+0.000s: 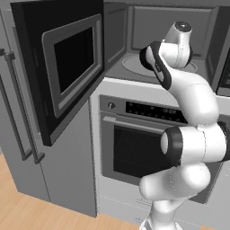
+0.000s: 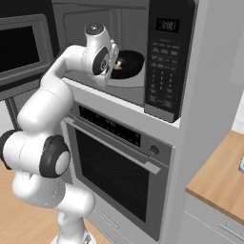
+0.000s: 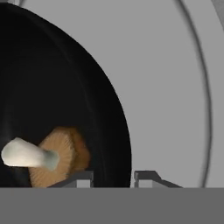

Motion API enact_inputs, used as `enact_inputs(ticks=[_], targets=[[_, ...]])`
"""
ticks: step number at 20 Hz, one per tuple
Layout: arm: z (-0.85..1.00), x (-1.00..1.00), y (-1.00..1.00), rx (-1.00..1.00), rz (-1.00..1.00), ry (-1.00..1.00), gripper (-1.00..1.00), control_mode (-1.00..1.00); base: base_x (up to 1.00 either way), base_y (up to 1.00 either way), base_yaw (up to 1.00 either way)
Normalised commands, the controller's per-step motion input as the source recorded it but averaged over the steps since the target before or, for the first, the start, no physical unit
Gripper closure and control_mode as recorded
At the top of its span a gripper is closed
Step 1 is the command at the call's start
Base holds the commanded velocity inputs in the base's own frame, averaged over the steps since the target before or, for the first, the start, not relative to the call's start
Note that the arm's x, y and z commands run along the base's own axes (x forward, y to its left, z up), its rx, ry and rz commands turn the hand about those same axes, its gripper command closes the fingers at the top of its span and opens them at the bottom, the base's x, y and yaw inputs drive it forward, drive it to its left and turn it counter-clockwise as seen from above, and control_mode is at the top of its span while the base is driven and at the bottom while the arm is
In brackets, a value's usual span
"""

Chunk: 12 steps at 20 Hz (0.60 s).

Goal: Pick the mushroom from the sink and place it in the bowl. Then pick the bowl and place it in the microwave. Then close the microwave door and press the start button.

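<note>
Mushroom (image 3: 57,159) lies on its side in the black bowl (image 3: 65,87), which sits on the turntable (image 3: 175,87) inside the microwave (image 2: 143,52). Gripper (image 3: 113,177) straddles the bowl's rim, fingers apart. Door (image 1: 58,67) stands open.

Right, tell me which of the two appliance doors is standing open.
The microwave door, the upper one with the grey-framed window, swung out left. The oven door below, with its bar handle, sits shut.

One mushroom (image 3: 59,159) in one bowl (image 3: 52,96), one microwave (image 2: 143,52), one oven (image 2: 119,176)
</note>
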Motion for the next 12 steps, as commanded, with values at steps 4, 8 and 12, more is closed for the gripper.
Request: enact_inputs(ticks=[4,8,12], targets=[[0.00,0.00,0.00,0.00,0.00,-0.08,-1.00,-1.00,0.00,0.00,0.00],[0.00,-0.11,0.00,0.00,0.00,-0.15,-1.00,-1.00,0.00,0.00,0.00],[0.00,-0.61,0.00,0.00,0.00,-0.16,-1.00,-1.00,0.00,0.00,0.00]])
